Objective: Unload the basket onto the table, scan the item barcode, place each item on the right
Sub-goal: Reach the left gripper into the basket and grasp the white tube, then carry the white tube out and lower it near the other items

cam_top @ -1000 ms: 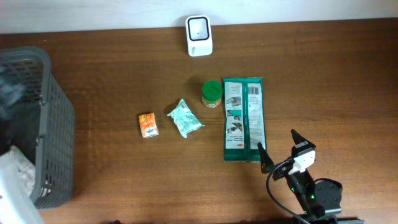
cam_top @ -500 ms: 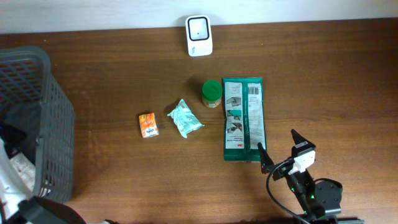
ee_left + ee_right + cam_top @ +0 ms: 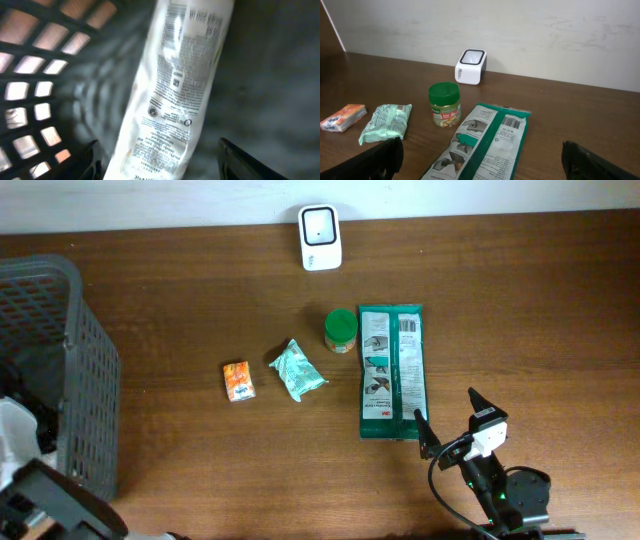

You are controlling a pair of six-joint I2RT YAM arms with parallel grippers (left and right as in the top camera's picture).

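Left gripper [image 3: 159, 150] spread inside basket [image 3: 30, 80], white packet [image 3: 182, 85] between its fingers, mesh wall close beside. Right gripper [image 3: 446, 407] released wide, just off green pouch's [image 3: 392, 370] near edge.

On the wooden table [image 3: 180, 300], a green-lidded jar [image 3: 340, 329] stood just beside a long green packet [image 3: 392, 370], with a pale green pouch [image 3: 297, 371] and a small orange box [image 3: 237, 381] nearby.

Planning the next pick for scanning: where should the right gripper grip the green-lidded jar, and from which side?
Probably from straight above, across the round lid of the green-lidded jar, since it stands upright. Close on its far and near sides: the long green packet lies close beside it on the right, leaving little room there.
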